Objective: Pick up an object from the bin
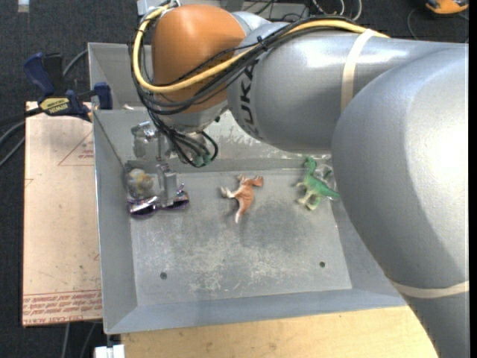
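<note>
Purple toy (156, 203), dark, flat and shiny, lies at the left end of the bin (238, 263), close to the foot of the left wall and near the back wall. The gripper (170, 191) stands directly above it, pointing straight down, with its metal tip down at the toy's right end; I cannot tell whether it touches the toy, nor whether the gripper is open or closed. Just left of the gripper, and touching the toy's upper edge, sits a pale round thing (138, 183), greyish with a yellow glint. Above the gripper the wrist carries an orange cover (195, 43), and yellow and black cables (147, 80) loop round it and hang down beside the gripper. The grey arm (373, 103) comes in from the right and covers the bin's right part. Farther right on the floor, well apart from the gripper, an orange dinosaur (242, 192) lies on its side. A green dinosaur (314, 187) lies beyond it, next to the arm.
</note>
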